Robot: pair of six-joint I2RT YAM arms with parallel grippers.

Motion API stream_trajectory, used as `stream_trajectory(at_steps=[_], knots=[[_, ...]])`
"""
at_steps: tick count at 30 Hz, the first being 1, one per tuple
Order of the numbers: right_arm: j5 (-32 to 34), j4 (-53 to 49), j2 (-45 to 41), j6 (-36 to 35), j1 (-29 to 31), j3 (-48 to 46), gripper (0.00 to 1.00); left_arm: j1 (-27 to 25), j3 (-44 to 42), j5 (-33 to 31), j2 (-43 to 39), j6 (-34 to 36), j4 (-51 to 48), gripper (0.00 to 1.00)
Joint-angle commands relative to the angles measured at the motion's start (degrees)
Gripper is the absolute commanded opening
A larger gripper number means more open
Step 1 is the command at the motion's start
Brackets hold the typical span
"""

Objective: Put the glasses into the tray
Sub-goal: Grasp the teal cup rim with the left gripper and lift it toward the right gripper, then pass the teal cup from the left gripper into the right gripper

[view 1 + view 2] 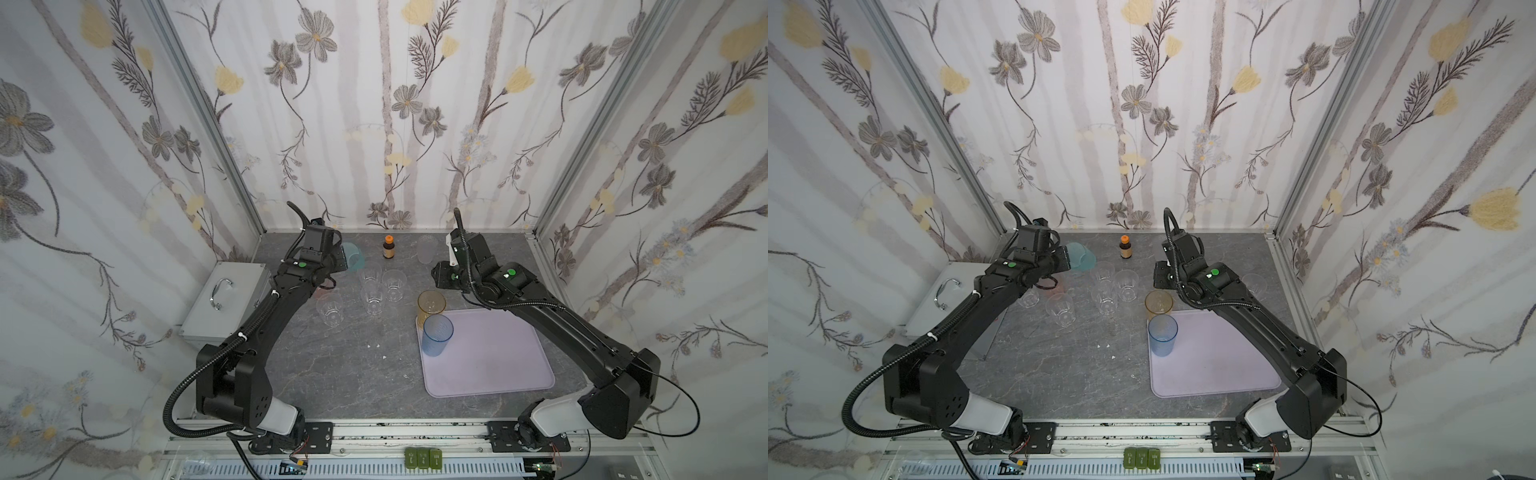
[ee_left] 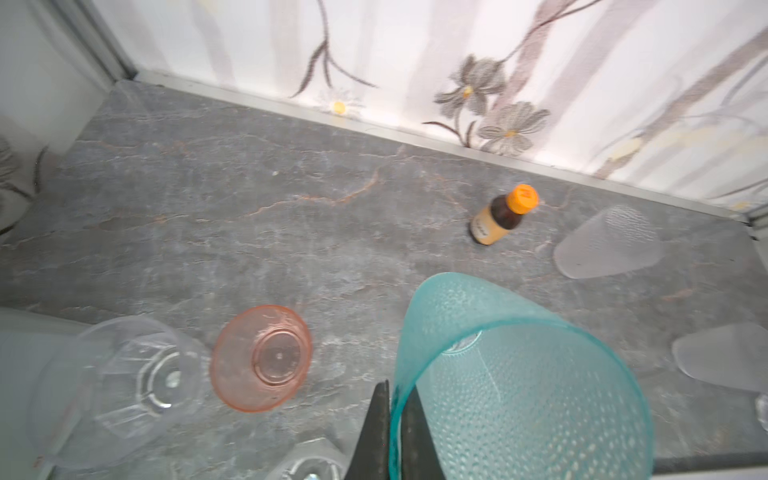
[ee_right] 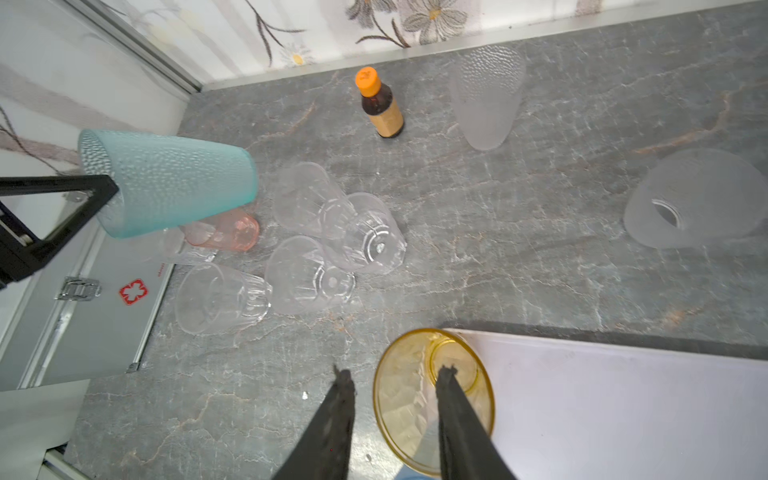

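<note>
1. Grey marbled table [image 1: 340,374] between flowered walls carries everything. Above it, well apart from the tray [image 1: 490,353] and beyond its far left corner, the left gripper [image 2: 397,395] is closed on the rim of the teal glass [image 2: 519,374]. One finger is inside and one outside, and the glass hangs nearly on its side, clear of the table.
2. Such a pinch on one thin wall looks like a weak hold. The glass may swing or slip out on the way to the tray. It needs turning upright before release, otherwise it can roll.
3. Below and beside it stands the pink glass [image 2: 262,357]. The clear faceted glasses [image 3: 361,237] crowd the table between it and the tray, so a low path could knock them over.
4. The right gripper [image 3: 395,370] is open at the tray's far left corner and grips nothing. Its fingers stand on both sides of the amber glass [image 3: 403,415] wall; whether they touch it I cannot tell. A sideways move could tip this glass off the corner.
5. The blue glass [image 1: 436,336] stands on the tray's left edge, just beside the amber one. An arriving teal glass, or the two arms, could collide there.
6. The brown bottle [image 3: 380,106] and the frosted glasses [image 3: 486,95] stand beyond the tray's far edge, away from the likely path.
</note>
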Motion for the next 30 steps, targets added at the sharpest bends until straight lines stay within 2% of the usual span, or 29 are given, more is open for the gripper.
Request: stream_trajectory(at_steps=[1, 5, 8, 12, 21, 25, 30], knots=[[1.4, 3.2, 0.9, 2.5, 1.6, 2.3, 0.35, -6.6, 2.4, -8.3, -0.6, -6.3, 0.6, 0.0], [3.2, 5.2, 0.6, 4.1, 4.3, 4.6, 0.35, -14.8, 6.1, -12.4, 1.6, -9.7, 0.7, 0.0], [5.7, 5.6, 0.1, 4.7, 5.5, 5.7, 0.36, -18.1, 8.4, -13.1, 3.2, -10.2, 0.7, 0.0], [7.8, 6.3, -0.2, 4.6, 5.9, 6.0, 0.4, -20.0, 10.3, -12.6, 4.8, -10.6, 0.8, 0.0], [9.6, 6.2, 3.2, 3.6, 5.9, 9.8, 0.4, -22.8, 12.3, -12.6, 6.4, -11.6, 0.8, 0.0], [15.7, 3.8, 5.7, 2.8, 6.0, 11.8, 0.38, -23.8, 13.0, -13.0, 6.5, -12.1, 0.9, 0.0], [20.8, 2.0, 8.1, 1.3, 6.2, 13.3, 0.3, -24.7, 13.6, -12.9, 6.7, -12.5, 0.9, 0.0]])
